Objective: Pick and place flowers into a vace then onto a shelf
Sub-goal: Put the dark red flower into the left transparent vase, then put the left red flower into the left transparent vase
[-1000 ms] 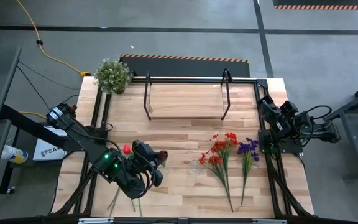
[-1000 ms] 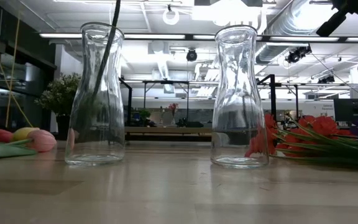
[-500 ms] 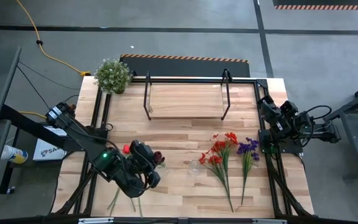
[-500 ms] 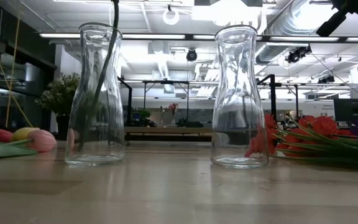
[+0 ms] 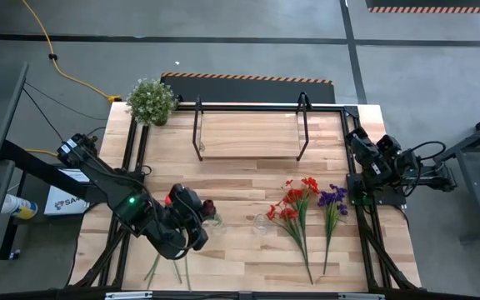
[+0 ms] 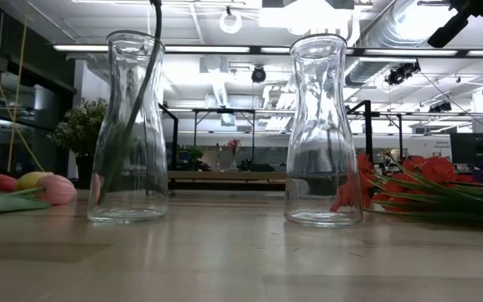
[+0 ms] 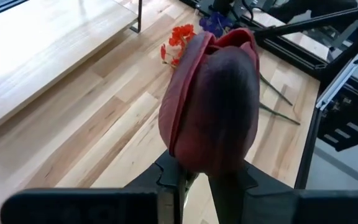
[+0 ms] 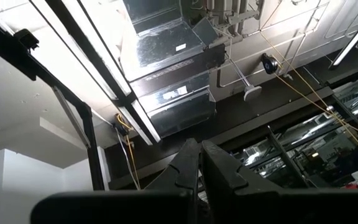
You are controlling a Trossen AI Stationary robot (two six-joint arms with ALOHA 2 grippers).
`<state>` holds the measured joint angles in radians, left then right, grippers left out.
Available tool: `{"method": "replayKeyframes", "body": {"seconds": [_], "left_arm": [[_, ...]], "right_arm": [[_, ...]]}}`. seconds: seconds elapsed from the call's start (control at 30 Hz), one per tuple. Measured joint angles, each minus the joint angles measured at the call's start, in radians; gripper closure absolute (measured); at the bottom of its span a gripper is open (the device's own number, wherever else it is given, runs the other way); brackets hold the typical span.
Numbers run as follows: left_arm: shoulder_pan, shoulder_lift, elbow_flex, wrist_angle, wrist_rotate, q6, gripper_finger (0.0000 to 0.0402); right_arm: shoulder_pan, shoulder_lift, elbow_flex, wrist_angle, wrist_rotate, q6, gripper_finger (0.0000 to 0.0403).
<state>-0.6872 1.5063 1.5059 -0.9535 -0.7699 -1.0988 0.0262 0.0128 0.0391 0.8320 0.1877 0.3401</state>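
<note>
My left gripper (image 5: 200,213) is shut on a maroon tulip (image 7: 213,106), one of the flowers. It holds the tulip above the left of two clear glass vases (image 6: 131,126). The tulip's green stem (image 6: 132,109) runs down through the vase's mouth, slanting inside the glass. The second vase (image 6: 324,126) stands empty to its right. Red sprays (image 5: 294,204) and purple sprays (image 5: 333,198) lie on the table's right half. Pink, yellow and red tulips (image 6: 44,186) lie at the left. The shelf (image 5: 248,133) stands at the far side. My right gripper (image 8: 201,163) is shut, parked at the right edge and pointing up. My left gripper pinches the tulip's stem just under the bloom (image 7: 189,179) between its two fingers (image 7: 230,180); the bloom hides most of the contact. The fingers slant downward. The bloom sits above the fingers, and the stem hangs below them into the left vase.
A bushy potted plant (image 5: 151,100) stands at the far left corner. Black frame rails (image 5: 132,158) run along the table's left and right sides. Loose stems (image 5: 152,268) lie near the front edge under the left arm.
My left gripper has moved a little toward the table's left and far edges, turning at the wrist, still shut on the tulip. The stem inside the left vase has swung, so it now slants less steeply across the glass.
</note>
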Motion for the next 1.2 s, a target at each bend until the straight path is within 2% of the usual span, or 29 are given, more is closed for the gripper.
{"method": "replayKeyframes", "body": {"seconds": [0.2,0.43,0.6,0.9,1.2], "left_arm": [[0.000,0.000,0.000,-0.011,0.010,0.006,0.0305],[0.000,0.000,0.000,-0.060,0.099,0.006,0.0305],[0.000,0.000,0.000,-0.081,0.109,0.006,0.0305],[0.000,-0.043,0.001,-0.111,0.141,0.026,0.0305],[0.000,-0.079,0.000,-0.182,0.229,0.019,0.0305]], "right_arm": [[0.000,0.000,0.000,0.001,0.000,0.000,0.0391],[0.000,0.000,0.000,0.001,0.000,0.003,0.0391],[0.000,0.000,0.000,0.001,0.000,0.003,0.0391],[0.000,0.000,0.000,0.001,-0.004,0.003,0.0391],[0.000,0.000,0.000,0.003,-0.008,0.002,0.0391]]}}
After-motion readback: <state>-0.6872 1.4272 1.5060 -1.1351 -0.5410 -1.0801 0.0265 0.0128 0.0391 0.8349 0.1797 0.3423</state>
